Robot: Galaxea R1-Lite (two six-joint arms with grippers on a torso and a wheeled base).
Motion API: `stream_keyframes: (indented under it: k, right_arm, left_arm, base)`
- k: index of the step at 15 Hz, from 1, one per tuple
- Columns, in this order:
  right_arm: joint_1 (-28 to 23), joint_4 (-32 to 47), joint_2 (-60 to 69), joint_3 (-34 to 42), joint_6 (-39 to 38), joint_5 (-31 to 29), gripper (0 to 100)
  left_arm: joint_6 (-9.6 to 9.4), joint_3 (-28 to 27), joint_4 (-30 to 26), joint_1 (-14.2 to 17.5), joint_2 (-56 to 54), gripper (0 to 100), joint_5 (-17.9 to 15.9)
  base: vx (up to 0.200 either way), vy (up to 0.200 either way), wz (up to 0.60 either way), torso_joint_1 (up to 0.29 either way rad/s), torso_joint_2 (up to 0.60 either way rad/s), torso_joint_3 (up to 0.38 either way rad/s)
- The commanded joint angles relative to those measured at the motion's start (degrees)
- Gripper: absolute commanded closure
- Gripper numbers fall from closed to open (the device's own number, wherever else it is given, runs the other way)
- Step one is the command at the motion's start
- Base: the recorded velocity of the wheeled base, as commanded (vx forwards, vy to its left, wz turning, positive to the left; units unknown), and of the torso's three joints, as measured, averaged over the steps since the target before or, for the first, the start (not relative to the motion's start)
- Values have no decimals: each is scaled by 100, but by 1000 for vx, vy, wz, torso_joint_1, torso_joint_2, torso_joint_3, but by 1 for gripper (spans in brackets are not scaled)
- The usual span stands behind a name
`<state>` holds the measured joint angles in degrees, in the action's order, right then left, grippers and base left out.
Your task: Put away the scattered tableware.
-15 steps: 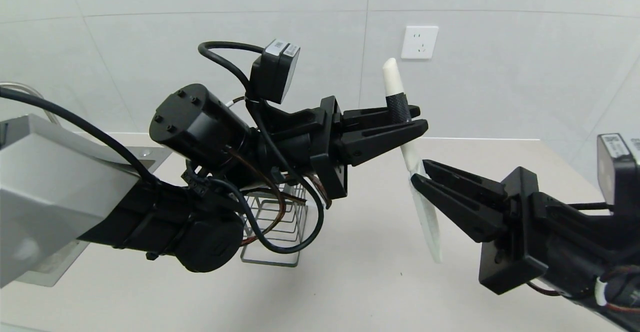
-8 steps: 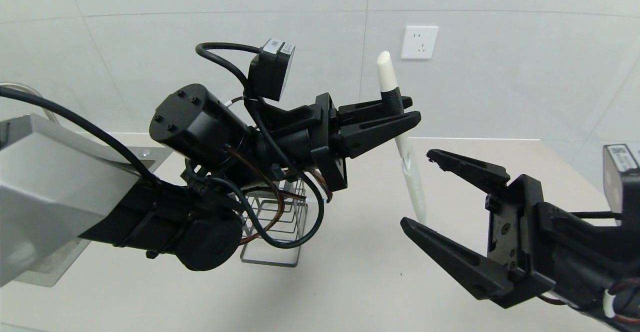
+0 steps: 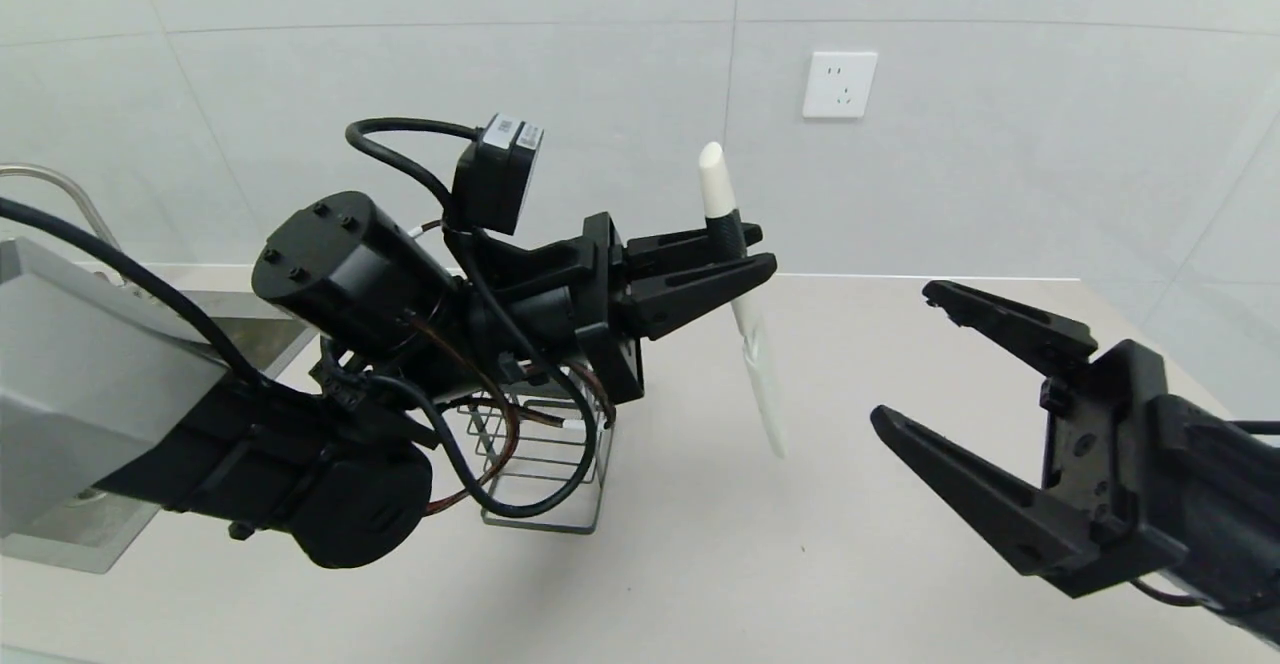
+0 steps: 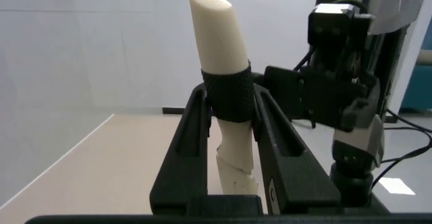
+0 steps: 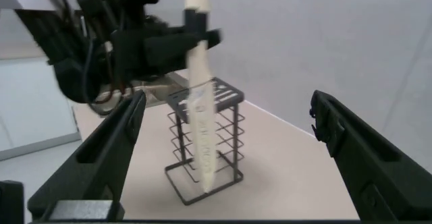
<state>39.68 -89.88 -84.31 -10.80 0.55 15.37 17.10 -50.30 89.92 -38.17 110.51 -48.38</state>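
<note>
A white knife [image 3: 757,374] with a white handle and a black grip band hangs blade down above the counter. My left gripper [image 3: 745,249] is shut on its black band, handle end up. In the left wrist view the knife [image 4: 217,42] stands clamped in the left gripper [image 4: 229,116]. My right gripper [image 3: 905,352] is open to the right of the blade, apart from it. From the right wrist the knife [image 5: 201,123] hangs ahead of the open right gripper [image 5: 228,102], with the left gripper [image 5: 192,38] holding its top.
A wire rack [image 3: 560,489] stands on the beige counter [image 3: 700,564] below the left arm; it shows behind the blade as rack [image 5: 226,109]. A sink [image 3: 70,544] with a faucet [image 3: 40,176] lies at the left. A wall outlet [image 3: 839,84] is behind.
My right gripper opened off the knife blade and drew back to the right. The left arm carried the knife left and slightly down, towards the rack.
</note>
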Motion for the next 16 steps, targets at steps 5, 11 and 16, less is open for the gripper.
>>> stream_keyframes:
  k: [5, 11, 16]
  right_arm:
    - [-2289, 946, 2701, 1080, 15, 185, 100]
    - [-4135, 3644, 5891, 1071, -20, 607, 100]
    - [-4311, 6316, 8053, 1080, 200, 1513, 100]
  left_arm:
    - [-436, 1453, 8, 152, -864, 100, 136]
    - [-445, 2006, 8, 714, -1646, 100, 224]
    - [-603, 1989, -88, 1242, -2007, 100, 224]
  base:
    - [0, 0, 0, 0, 0, 0]
    - [0, 0, 0, 0, 0, 0]
    - [0, 0, 0, 0, 0, 0]
